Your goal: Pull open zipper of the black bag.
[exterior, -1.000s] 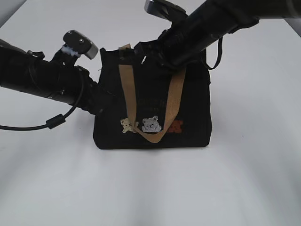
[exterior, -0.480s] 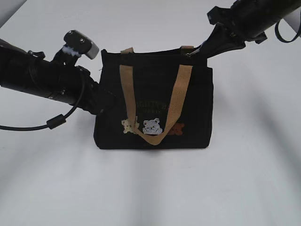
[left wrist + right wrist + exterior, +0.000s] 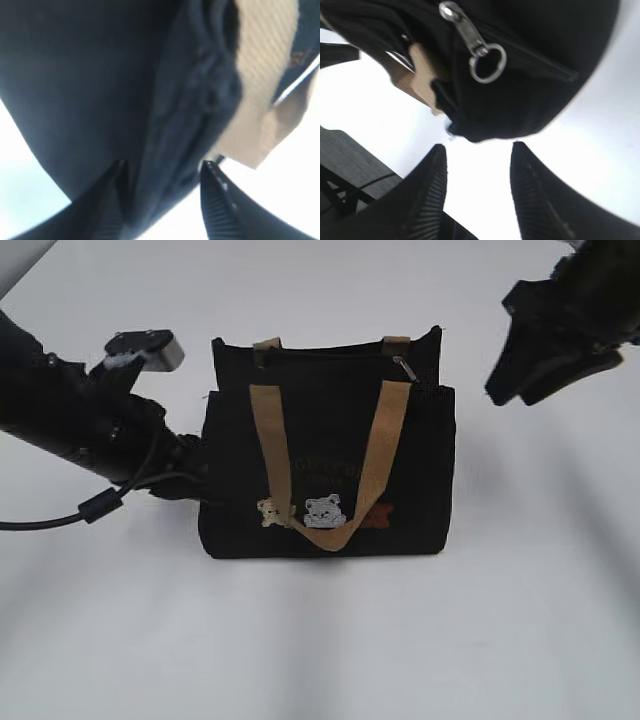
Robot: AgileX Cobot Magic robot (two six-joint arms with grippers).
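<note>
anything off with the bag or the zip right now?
Nothing stands out. The black bag lies flat, zipper pull free at its right end, right gripper clear of it, fabric between the left gripper's fingers.

Bright, even, diffuse light; white bench near blown out, with only soft grey shadows beside the black bag. Fabric detail crushed to near-solid black. Strongly blurred and out of focus in the left wrist view; motion-smeared in the right wrist view, though the zipper pull glints clearly.
</note>
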